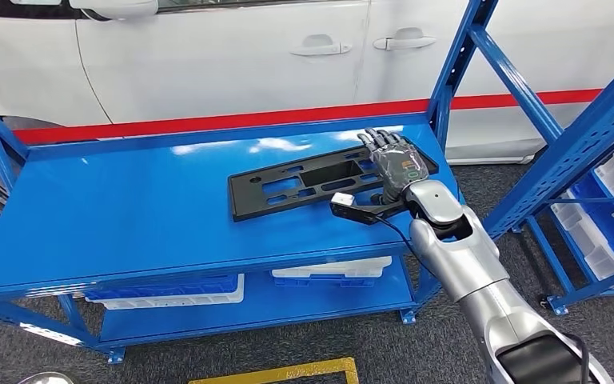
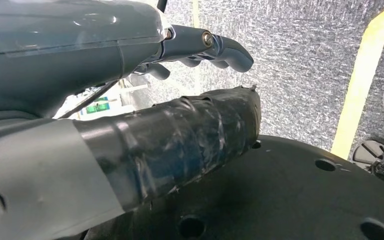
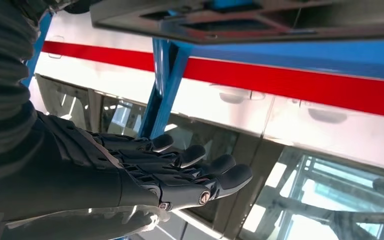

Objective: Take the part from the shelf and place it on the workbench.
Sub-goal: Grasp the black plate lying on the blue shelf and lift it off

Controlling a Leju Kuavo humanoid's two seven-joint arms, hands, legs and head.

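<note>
One flat black rectangular plastic part [image 1: 320,182], pierced by several cut-outs, is lying on the top deck of the blue steel shelf unit [image 1: 128,216], toward that deck's right end. Two white plastic bins [image 1: 208,294] are sitting on the lower deck beneath it. Behind the unit, a white car body [image 1: 232,56] with a red stripe is spanning the background in the head view. To the right of the part's middle, the silver right arm is reaching in, and the right hand [image 1: 396,160] is hovering palm-down over the part's right end with its dark fingers [image 3: 200,167] extended and slightly apart, gripping nothing; whether they are touching the part cannot be told. Farther right, a second blue rack [image 1: 600,200] is holding pale bins. Seen from its wrist camera, the left hand [image 2: 180,80] is hanging over grey carpet, fingers loosely curled and apart from the taped thumb, holding nothing.
</note>
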